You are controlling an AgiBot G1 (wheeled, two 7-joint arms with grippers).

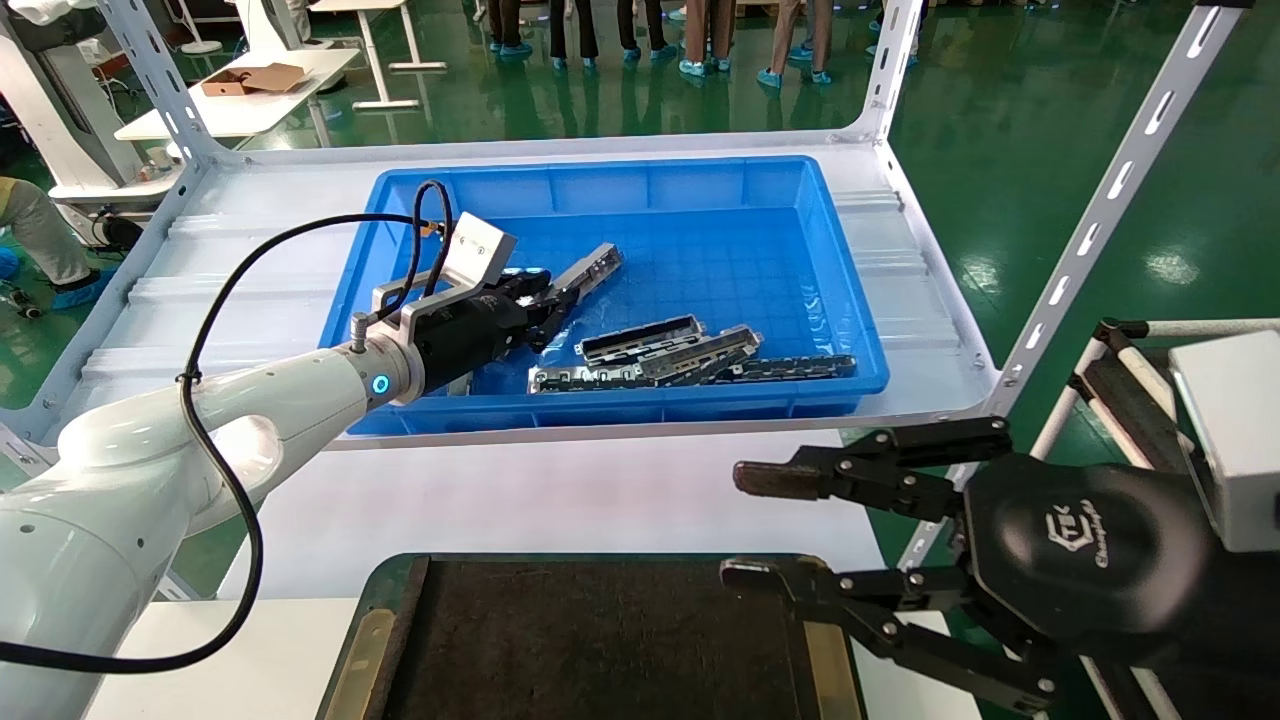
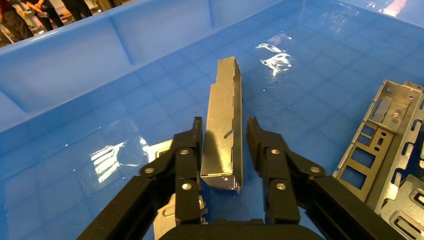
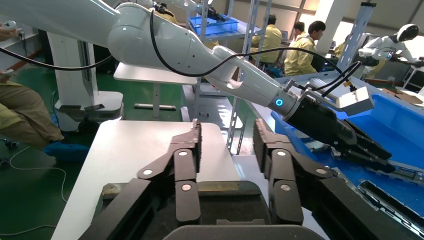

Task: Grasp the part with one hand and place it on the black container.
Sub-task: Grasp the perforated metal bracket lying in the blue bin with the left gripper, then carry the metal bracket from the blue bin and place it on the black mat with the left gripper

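Silver-grey part [image 2: 223, 125]: one, between the fingers of the left end effector [image 2: 223, 145], lying in the blue bin [image 1: 700, 190].
Left end effector [image 1: 545, 300]: fingers [image 2: 187, 150] closing in on both long sides of the part, inside the bin's left half.
Right end effector [image 1: 790, 530]: fingers spread open, holding nothing, at the right edge of the black container [image 1: 600, 640].
Black container: one, on the near surface [image 1: 280, 650], dark floor with brass-coloured side strips.
Blue bin: one, on the white shelf surface [image 1: 900, 250].
Other parts [image 1: 690, 358]: cluster near the bin's front wall, at least four, exact count unclear where they overlap.
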